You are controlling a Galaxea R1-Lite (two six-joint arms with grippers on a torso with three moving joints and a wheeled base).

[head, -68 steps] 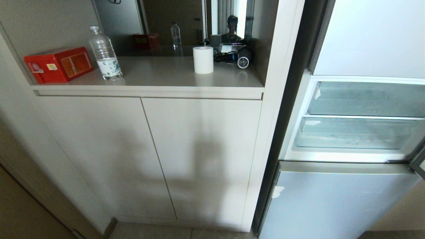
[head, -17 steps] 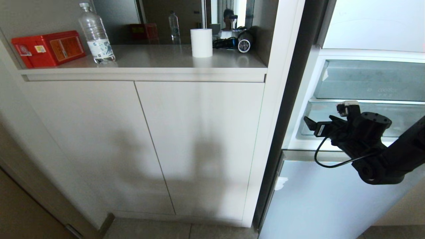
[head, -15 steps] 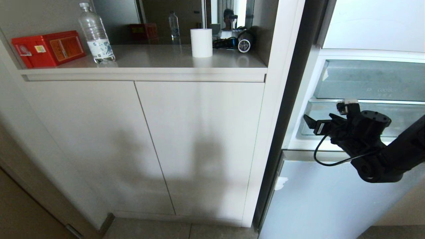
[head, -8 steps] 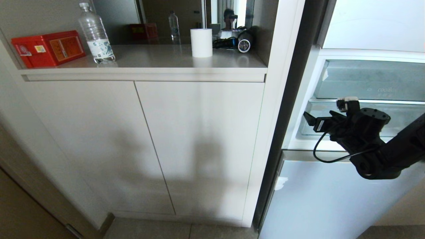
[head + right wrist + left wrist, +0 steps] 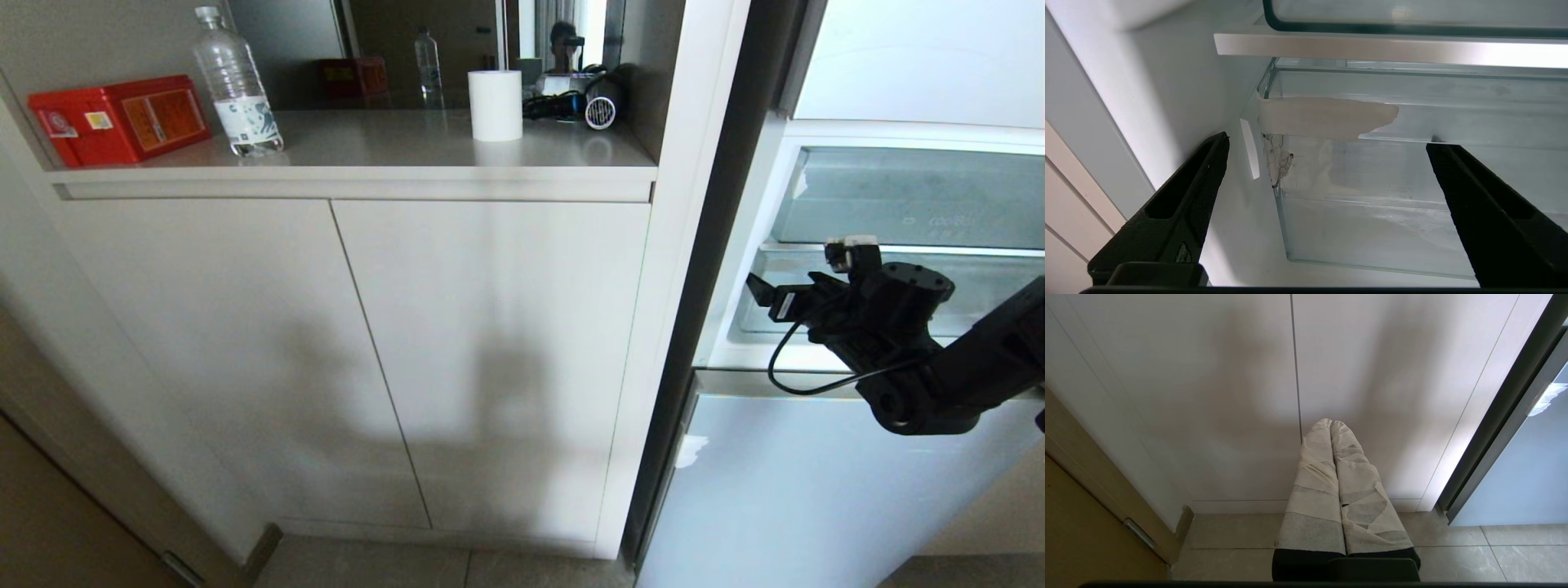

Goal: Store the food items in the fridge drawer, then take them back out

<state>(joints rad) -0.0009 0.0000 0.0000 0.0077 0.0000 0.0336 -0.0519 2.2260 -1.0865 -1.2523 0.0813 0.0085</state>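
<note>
right gripper (image 5: 804, 273) jaws spread wide, empty, right of frame, just short of the fridge drawer (image 5: 963, 298); drawer shut, lower of two clear bins; likely rigid, light, slick plastic; hook the taped front lip (image 5: 1327, 116) near its left end; no food visible; left gripper (image 5: 1331, 428) clenched, parked low.

On my left I see the surface (image 5: 392, 151) carrying a red box (image 5: 118, 118), a water bottle (image 5: 237, 82), a white paper roll (image 5: 495, 104) and a hair dryer (image 5: 592, 106).

Right end effector (image 5: 1327, 163), fingers spread, before taped fridge drawer (image 5: 1392, 212).
</note>
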